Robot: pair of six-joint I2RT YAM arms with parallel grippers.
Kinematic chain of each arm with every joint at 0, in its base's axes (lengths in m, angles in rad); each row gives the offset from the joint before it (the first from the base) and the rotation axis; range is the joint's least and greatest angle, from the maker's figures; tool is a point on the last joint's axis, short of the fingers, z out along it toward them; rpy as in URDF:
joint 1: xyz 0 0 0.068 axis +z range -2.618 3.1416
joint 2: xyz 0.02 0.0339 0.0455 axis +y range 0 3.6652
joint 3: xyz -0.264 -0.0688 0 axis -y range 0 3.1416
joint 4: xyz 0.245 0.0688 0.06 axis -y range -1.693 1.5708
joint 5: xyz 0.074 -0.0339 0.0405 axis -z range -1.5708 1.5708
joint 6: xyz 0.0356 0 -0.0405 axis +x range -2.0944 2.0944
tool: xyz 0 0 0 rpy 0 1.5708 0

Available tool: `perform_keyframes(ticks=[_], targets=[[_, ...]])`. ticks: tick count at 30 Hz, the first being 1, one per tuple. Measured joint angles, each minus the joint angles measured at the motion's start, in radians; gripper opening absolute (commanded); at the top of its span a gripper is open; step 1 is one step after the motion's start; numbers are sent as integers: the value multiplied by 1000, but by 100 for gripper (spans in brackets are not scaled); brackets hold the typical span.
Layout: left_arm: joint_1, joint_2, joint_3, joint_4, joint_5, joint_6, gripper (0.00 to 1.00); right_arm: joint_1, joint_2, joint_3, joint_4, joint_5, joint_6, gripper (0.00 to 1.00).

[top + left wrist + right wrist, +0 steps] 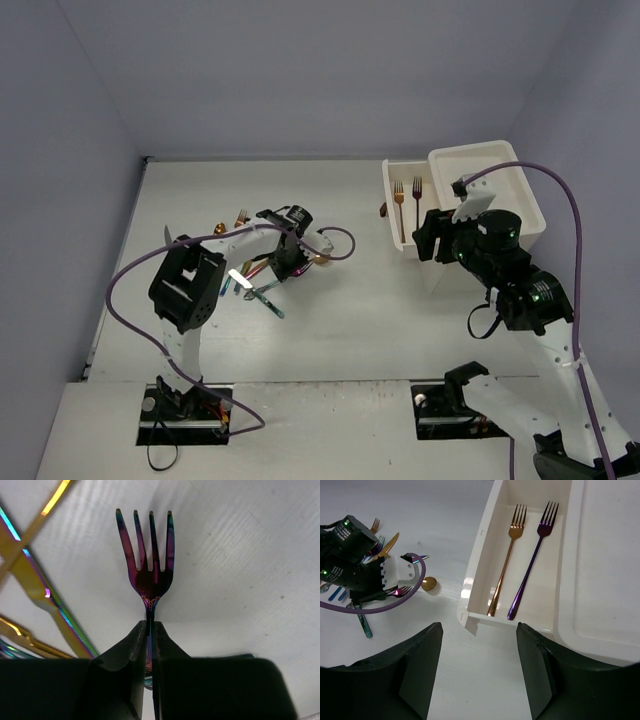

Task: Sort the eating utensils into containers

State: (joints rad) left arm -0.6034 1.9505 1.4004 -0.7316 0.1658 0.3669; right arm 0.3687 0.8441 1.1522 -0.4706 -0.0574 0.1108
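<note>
The left end effector (150, 628) is closed on the handle of a purple fork (148, 567), beside the other utensils (250, 282) on the table (350, 330). I would lift it straight up, so the tines do not catch them. The way to the open drawer (477, 565) looks free, but the right end effector (479, 650) hangs open near its rim.

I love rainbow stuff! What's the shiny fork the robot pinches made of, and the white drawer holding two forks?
The fork in the left end effector looks like metal with a rainbow purple-blue coating: thin, hard-edged, gleaming. The drawer looks like glossy cream plastic: smooth moulded walls, soft glare.
</note>
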Motion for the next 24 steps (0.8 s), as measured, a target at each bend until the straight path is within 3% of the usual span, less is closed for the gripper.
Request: perform_keyframes(ticks=[5,13,20,24], targets=[[17,-37,59,42,-42,-1,0,0,-14,0,0,-4,2,59],[87,-221,134,158,-30,-82,0,0,-18,0,0,-46,15,65],[115,-390,55,314,-36,-365,0,0,21,20,7,-105,52,66],[115,-500,-38,421,-32,-632,0,14,60,19,68,-155,114,66]])
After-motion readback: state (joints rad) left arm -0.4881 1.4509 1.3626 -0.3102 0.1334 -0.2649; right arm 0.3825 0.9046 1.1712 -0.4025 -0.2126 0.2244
